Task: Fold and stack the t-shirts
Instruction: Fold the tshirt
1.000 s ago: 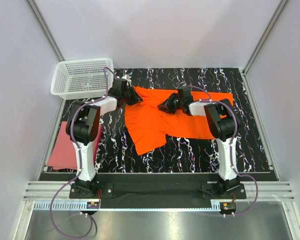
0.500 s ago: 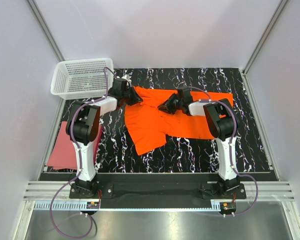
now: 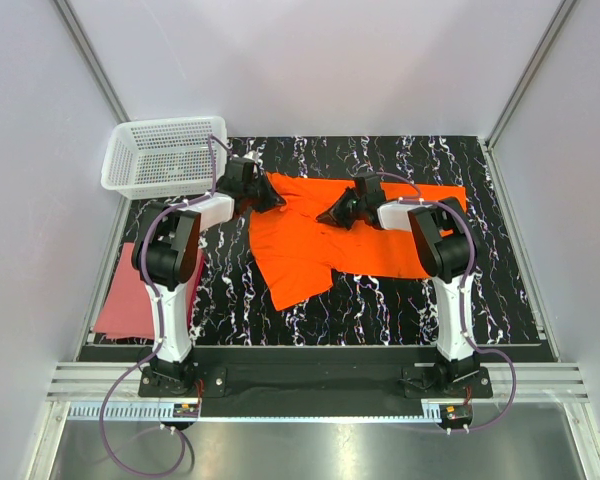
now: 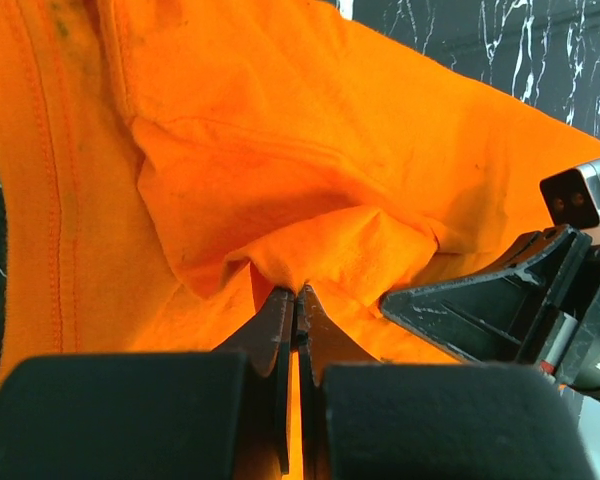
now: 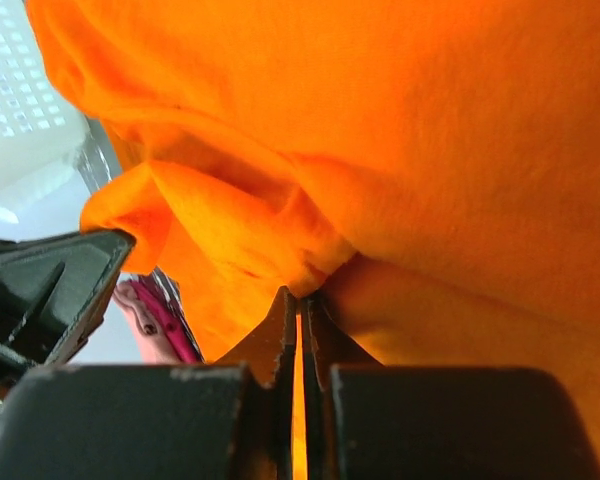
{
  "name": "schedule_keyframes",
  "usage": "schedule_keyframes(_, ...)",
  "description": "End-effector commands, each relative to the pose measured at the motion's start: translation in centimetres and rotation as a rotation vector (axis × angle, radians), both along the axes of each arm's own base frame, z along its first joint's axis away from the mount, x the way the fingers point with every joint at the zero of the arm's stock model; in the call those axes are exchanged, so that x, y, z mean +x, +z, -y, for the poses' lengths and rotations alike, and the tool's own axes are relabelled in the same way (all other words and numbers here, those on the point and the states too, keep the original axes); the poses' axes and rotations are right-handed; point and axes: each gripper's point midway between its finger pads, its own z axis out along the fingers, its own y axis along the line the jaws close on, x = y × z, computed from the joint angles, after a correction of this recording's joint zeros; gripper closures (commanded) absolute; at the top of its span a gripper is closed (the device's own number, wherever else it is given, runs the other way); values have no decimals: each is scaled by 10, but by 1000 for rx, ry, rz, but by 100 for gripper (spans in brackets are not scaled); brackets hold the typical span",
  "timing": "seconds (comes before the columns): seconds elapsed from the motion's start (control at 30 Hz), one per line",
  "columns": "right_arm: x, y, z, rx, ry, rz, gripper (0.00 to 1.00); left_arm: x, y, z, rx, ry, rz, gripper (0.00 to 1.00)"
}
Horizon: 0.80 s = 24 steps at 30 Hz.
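The orange t-shirt (image 3: 320, 245) lies spread and rumpled on the black marbled table. My left gripper (image 3: 276, 197) is shut on a pinch of its cloth at the far left edge; the left wrist view shows the orange cloth (image 4: 310, 180) bunched at the closed jaws. My right gripper (image 3: 325, 213) is shut on a fold near the shirt's upper middle, with orange cloth (image 5: 400, 150) filling its wrist view. The two grippers are close together. The pink-red t-shirt (image 3: 130, 300) lies flat at the table's left edge, partly behind the left arm.
A white mesh basket (image 3: 165, 155) stands at the back left corner, just left of the left gripper. The black marbled table (image 3: 480, 290) is bounded by grey walls. The right gripper's fingers (image 4: 500, 300) show in the left wrist view.
The right gripper has closed on its fold of cloth. The left gripper has hardly moved.
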Motion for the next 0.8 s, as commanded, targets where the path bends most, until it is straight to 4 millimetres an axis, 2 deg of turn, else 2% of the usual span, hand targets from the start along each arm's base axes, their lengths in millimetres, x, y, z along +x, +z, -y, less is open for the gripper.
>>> schedule_keyframes(0.0, 1, 48, -2, 27, 65, 87, 100, -2, 30, -1, -38, 8, 29, 100)
schedule_keyframes(0.17, -6, 55, 1, 88, 142, 80, 100, -10, 29, -3, -32, 8, 8, 100)
schedule_keyframes(0.33, -6, 58, 13, 122, 186, 79, 100, -19, 30, -4, -34, 6, 0, 100)
schedule_keyframes(0.43, -10, 60, 17, 152, 221, 69, 100, -29, 22, -6, -29, 1, -45, 100)
schedule_keyframes(0.57, -20, 63, 15, 201, 301, 52, 100, -37, 25, -6, -40, -9, -53, 100)
schedule_keyframes(0.77, -32, 55, 16, 210, 342, 19, 100, -55, 20, -5, -65, -26, -104, 98)
